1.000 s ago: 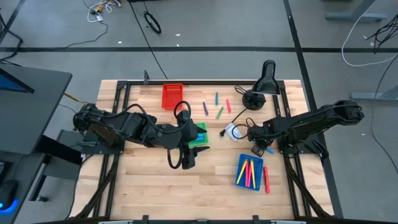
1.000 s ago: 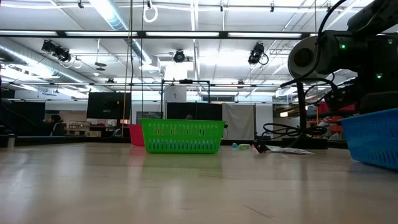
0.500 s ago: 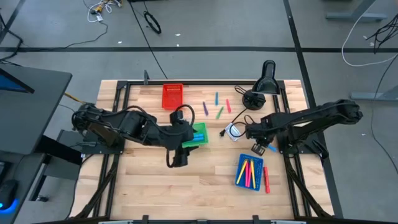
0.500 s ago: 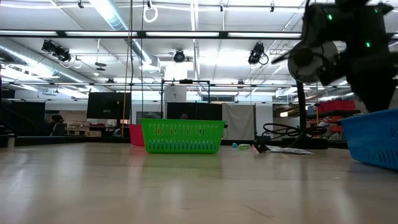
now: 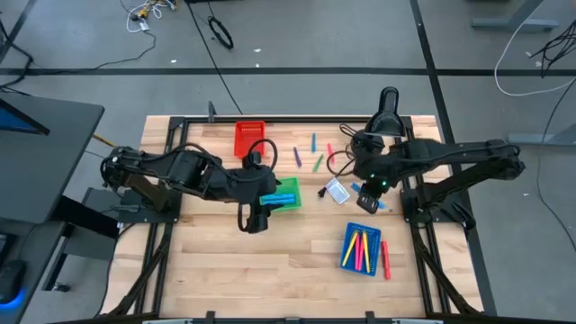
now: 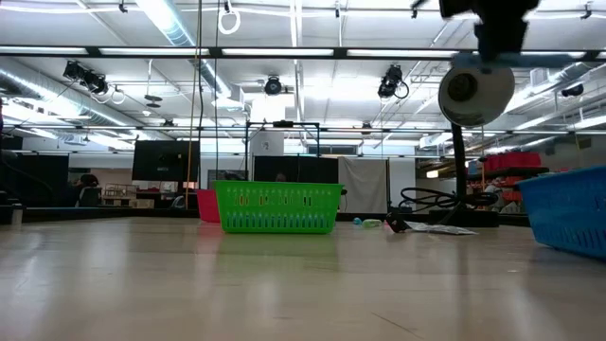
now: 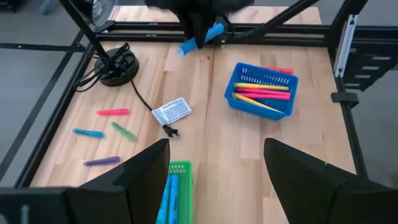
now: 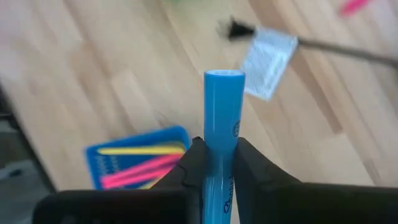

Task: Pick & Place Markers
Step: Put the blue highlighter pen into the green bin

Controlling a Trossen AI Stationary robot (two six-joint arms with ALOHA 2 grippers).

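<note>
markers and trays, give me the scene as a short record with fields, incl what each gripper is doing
right gripper: shut on a blue marker, raised above the table near the white card
left gripper: open, empty, above the green tray
green tray: holds blue markers
blue tray: holds yellow and pink markers
red tray: contents cannot be made out
loose markers on table: pink, blue, green, purple; one red marker beside the blue tray
</note>
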